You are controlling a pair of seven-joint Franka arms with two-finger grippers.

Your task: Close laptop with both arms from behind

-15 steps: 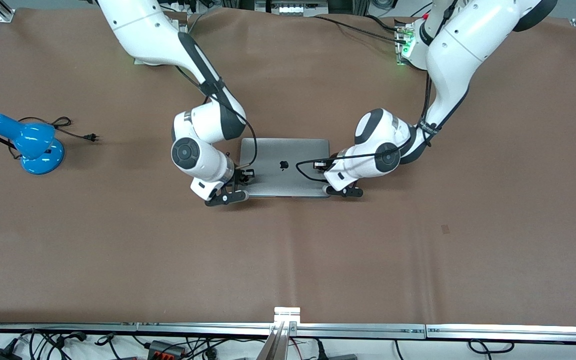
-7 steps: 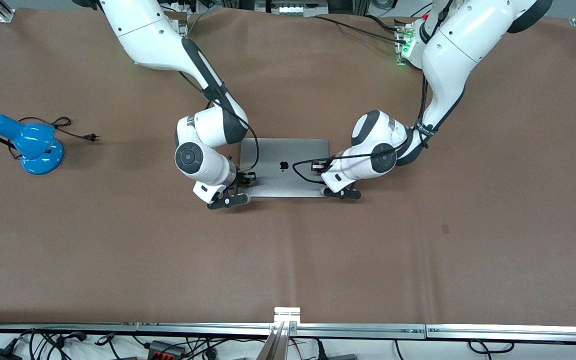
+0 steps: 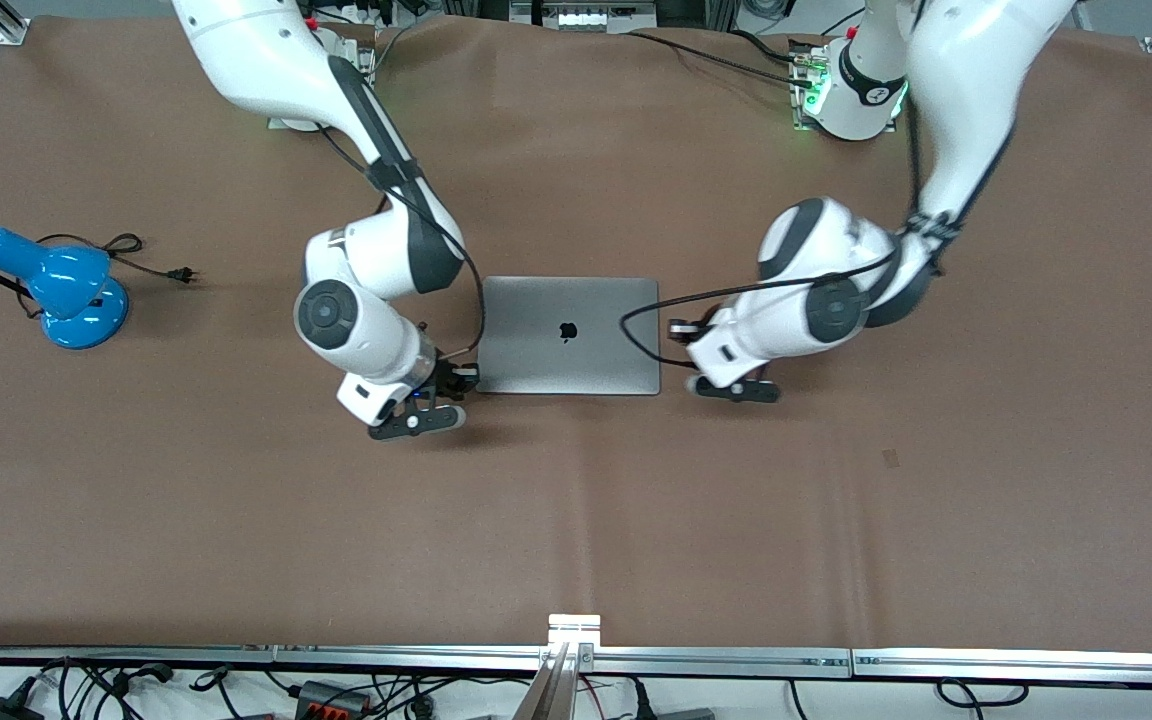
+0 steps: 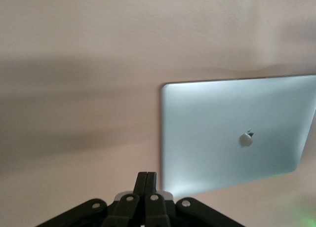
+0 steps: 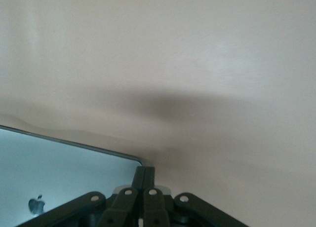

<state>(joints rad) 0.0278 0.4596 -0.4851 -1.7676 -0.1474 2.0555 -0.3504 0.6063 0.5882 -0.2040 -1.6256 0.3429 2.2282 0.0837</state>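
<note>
The laptop (image 3: pixel 568 335) lies closed and flat in the middle of the brown mat, grey lid up with the black apple logo showing. My left gripper (image 3: pixel 736 388) is shut and empty, low over the mat beside the laptop's edge toward the left arm's end. My right gripper (image 3: pixel 416 421) is shut and empty, low over the mat beside the laptop's edge toward the right arm's end. Neither touches the laptop. The left wrist view shows its shut gripper (image 4: pixel 147 176) and the lid (image 4: pixel 237 138). The right wrist view shows its shut gripper (image 5: pixel 144 171) by a lid corner (image 5: pixel 59 180).
A blue desk lamp (image 3: pixel 51 285) with a black cord and plug (image 3: pixel 181 272) lies at the right arm's end of the table. A metal rail (image 3: pixel 573 640) runs along the table edge nearest the front camera.
Both grippers have moved off the laptop's corners nearest the front camera and outward, each toward its own arm's end of the table. The laptop has stayed closed and in place.
</note>
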